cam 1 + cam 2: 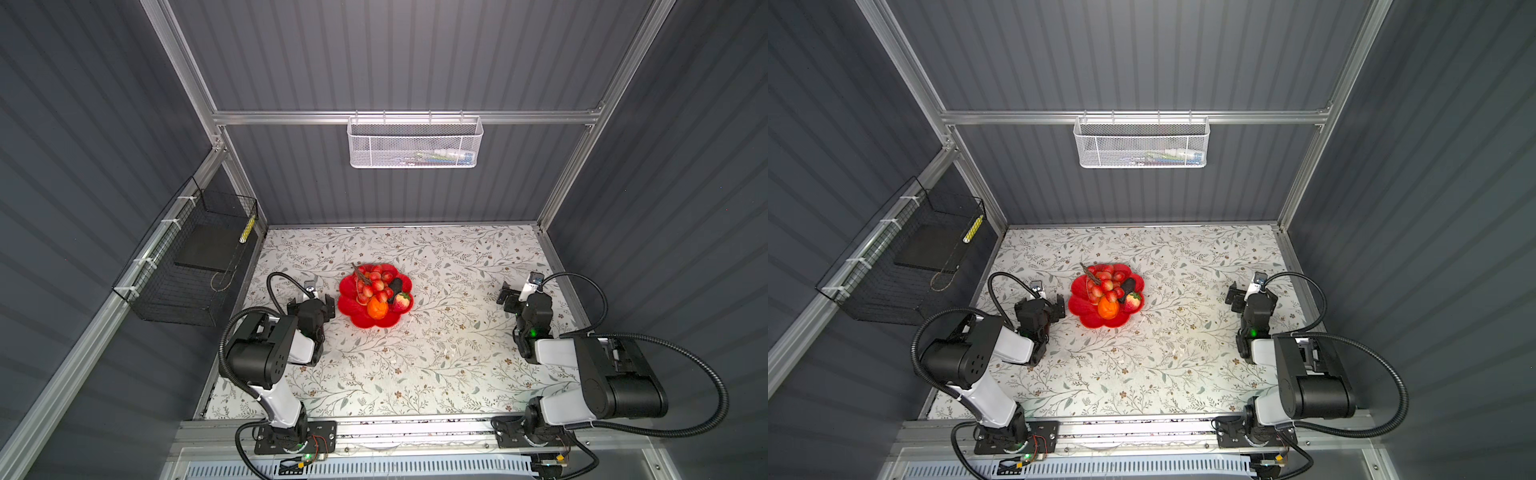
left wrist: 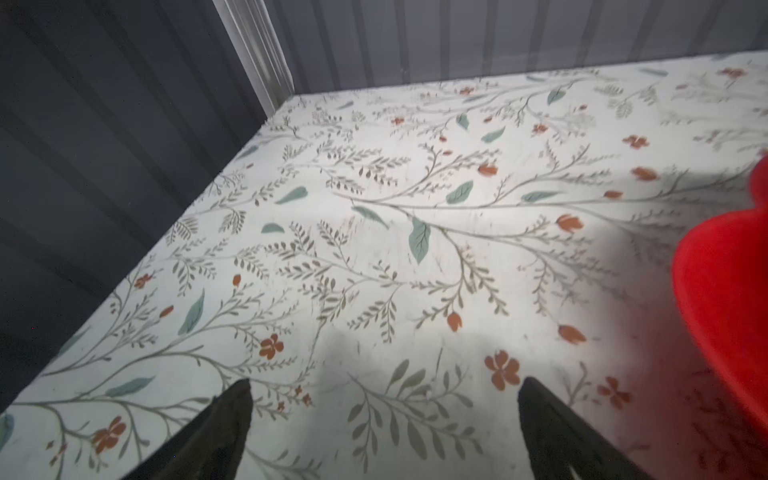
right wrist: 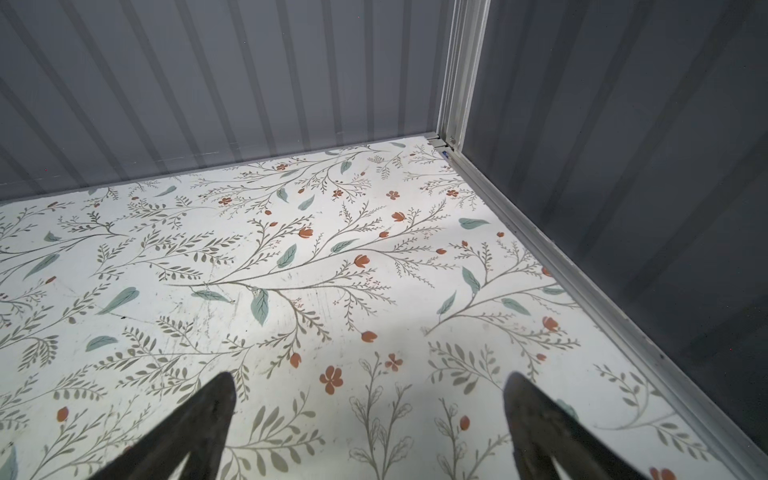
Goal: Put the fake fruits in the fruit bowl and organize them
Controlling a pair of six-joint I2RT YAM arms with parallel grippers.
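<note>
Several fake fruits (image 1: pixel 376 291) in fruit bowl (image 1: pixel 348 306), left end effector (image 2: pixel 384 386) gaping empty, right end effector (image 3: pixel 370 378) likewise

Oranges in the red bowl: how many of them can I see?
1. The orange lies at the near side of the fruit bowl, beside the strawberry; another may be hidden under the grape bunch.

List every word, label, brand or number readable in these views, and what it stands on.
No text is readable.
Coloured items in the white mesh wall basket: print too blurred to read.
Yellow strip in the black wire basket: marks too small to read.
Glossy red flower-shaped fruit bowl, fake fruits: no markings visible.
</note>
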